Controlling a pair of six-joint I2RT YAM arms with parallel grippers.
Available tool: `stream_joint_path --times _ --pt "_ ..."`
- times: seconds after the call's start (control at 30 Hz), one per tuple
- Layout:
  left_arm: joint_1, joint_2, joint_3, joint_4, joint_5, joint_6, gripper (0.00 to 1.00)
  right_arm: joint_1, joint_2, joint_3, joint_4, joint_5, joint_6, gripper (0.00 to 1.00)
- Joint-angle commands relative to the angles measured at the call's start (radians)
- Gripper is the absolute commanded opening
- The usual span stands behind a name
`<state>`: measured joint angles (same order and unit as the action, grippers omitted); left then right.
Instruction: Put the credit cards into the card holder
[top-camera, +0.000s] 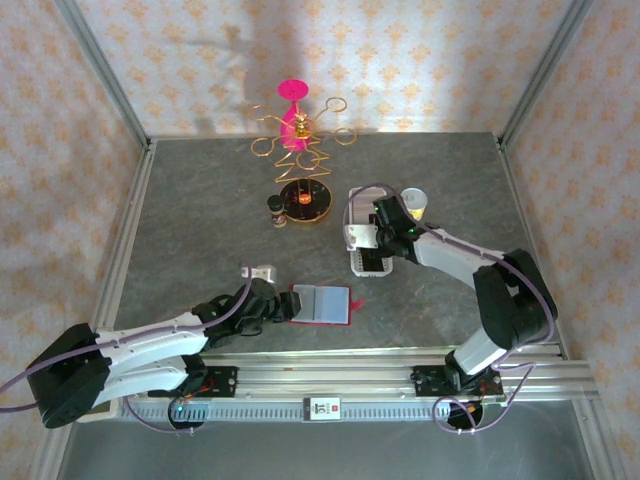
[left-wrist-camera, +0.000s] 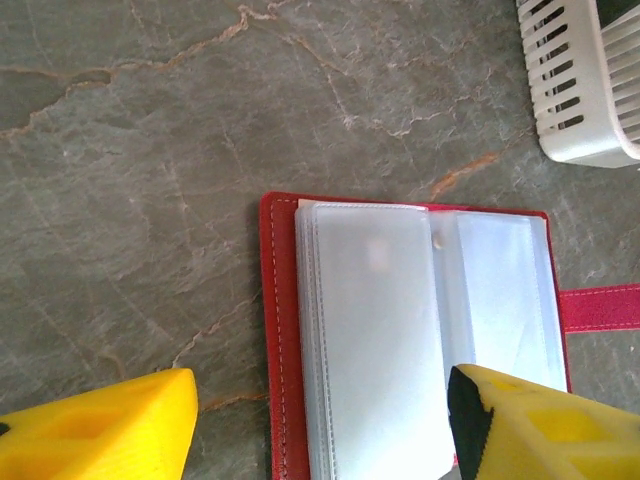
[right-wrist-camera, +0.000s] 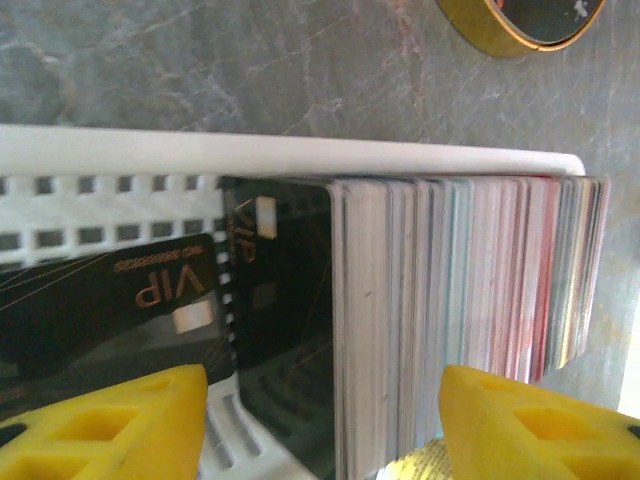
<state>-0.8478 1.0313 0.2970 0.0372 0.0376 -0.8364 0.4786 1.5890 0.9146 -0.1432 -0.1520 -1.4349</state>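
The red card holder (left-wrist-camera: 400, 330) lies open at the near side, its lower edge cut off, with the left gripper (left-wrist-camera: 320, 400) spread empty above it. The right gripper (right-wrist-camera: 325, 400) hangs parted over cards (right-wrist-camera: 450, 300) packed edge-on in a white tray (right-wrist-camera: 300, 155), their faces mostly hidden.

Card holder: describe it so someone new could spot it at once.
On the grey stone-look table, look near the front edge, just past the left gripper. The card holder lies open there, clear pockets facing up. Unlike the white slotted tray farther back, it is flat and red-edged.
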Motion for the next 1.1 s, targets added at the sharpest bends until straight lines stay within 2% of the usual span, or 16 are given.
stream_joint_path --times 0.0,0.37,0.63,0.7,0.87,1.07 --pt "0.009 0.007 -0.019 0.037 0.012 -0.007 0.69 -0.005 0.043 0.037 0.048 0.026 -0.059 0.63" --pt "0.009 0.005 -0.037 0.075 0.023 -0.02 0.69 -0.001 0.097 0.041 0.12 0.039 -0.067 0.62" --pt "0.008 0.035 -0.031 0.088 0.043 -0.023 0.66 -0.001 0.036 0.008 0.098 0.035 -0.083 0.41" --pt "0.009 0.034 -0.032 0.091 0.052 -0.024 0.65 -0.001 0.024 0.004 0.09 0.034 -0.089 0.31" --pt "0.009 0.023 -0.036 0.087 0.054 -0.028 0.64 -0.001 0.015 0.007 0.07 0.027 -0.088 0.29" --pt "0.009 0.016 -0.042 0.09 0.058 -0.032 0.63 -0.001 0.006 0.009 0.054 0.028 -0.083 0.16"
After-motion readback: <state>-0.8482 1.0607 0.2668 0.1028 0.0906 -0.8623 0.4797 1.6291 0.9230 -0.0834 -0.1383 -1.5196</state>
